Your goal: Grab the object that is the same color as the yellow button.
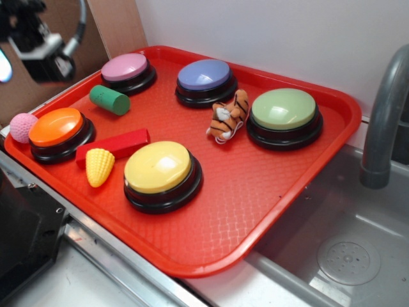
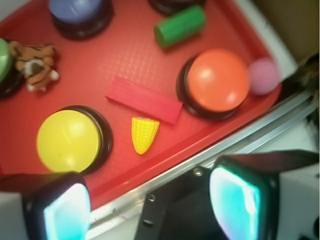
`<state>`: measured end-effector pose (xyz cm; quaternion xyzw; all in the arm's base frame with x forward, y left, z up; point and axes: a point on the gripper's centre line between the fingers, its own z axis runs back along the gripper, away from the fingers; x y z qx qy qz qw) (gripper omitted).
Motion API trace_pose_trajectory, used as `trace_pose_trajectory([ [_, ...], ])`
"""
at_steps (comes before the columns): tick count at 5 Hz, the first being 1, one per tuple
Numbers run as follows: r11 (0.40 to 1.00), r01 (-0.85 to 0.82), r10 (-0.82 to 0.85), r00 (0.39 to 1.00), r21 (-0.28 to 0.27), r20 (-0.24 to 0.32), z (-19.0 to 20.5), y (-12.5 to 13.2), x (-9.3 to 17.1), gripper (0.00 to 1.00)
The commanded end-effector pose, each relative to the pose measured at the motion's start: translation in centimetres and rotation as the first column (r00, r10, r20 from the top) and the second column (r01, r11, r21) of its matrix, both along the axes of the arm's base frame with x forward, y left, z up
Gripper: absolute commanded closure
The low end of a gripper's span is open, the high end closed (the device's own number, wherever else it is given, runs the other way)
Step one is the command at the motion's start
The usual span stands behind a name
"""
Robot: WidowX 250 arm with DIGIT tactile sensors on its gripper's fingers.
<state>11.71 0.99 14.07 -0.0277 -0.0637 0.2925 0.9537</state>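
A small yellow toy corn cob (image 1: pixel 99 167) lies on the red tray (image 1: pixel 255 198), just left of the yellow button (image 1: pixel 158 168) and in front of a red block (image 1: pixel 112 146). In the wrist view the corn cob (image 2: pixel 144 134) lies between the yellow button (image 2: pixel 68 140) and the orange button (image 2: pixel 218 80), under the red block (image 2: pixel 144 99). My gripper (image 2: pixel 150 210) is open and empty, high above the tray's near edge, with the corn cob ahead of the gap. In the exterior view only part of the arm (image 1: pixel 38 38) shows at the top left.
On the tray also stand an orange button (image 1: pixel 57 128), a pink button (image 1: pixel 125 68), a blue button (image 1: pixel 204 75) and a green button (image 1: pixel 284 110), with a green cylinder (image 1: pixel 109 100) and a toy tiger (image 1: pixel 228 117). A pink ball (image 1: pixel 23 126) sits at the left rim. A sink and faucet (image 1: pixel 383 121) are right.
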Motion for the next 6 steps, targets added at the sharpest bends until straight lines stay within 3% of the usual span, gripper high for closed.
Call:
trace_pose_trajectory([
  [1,0.972,-0.235,0.234,0.972,-0.025,-0.012,-5.3,0.0,1.5,0.00],
  [2,0.933,-0.357,0.356,0.934,-0.044,-0.022,-8.0,0.2,1.9,0.00],
  [6,0.947,-0.321,0.321,0.946,-0.012,-0.047,-12.0,-0.9,3.8,0.00],
])
